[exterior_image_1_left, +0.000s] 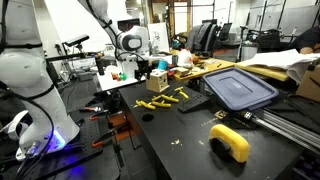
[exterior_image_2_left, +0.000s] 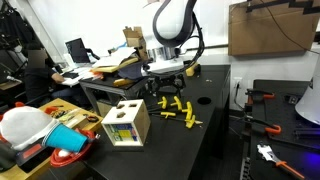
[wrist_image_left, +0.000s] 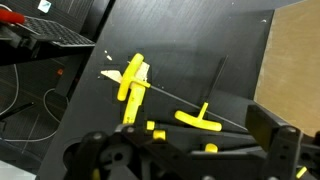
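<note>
Above yellow pieces (exterior_image_2_left: 178, 112) on the black table (exterior_image_2_left: 218, 145) hovers the hand (exterior_image_2_left: 166, 80).

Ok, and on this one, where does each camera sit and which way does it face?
Exterior view: low at the edge of the black table, looking along it past yellow pieces to the white arm.
Exterior view: off the table's side, facing the gripper hanging over those pieces; its wrist shows.
Wrist view: looks down on the pieces; open fingers at bottom.
Shared: both exterior views show the wooden box.
</note>
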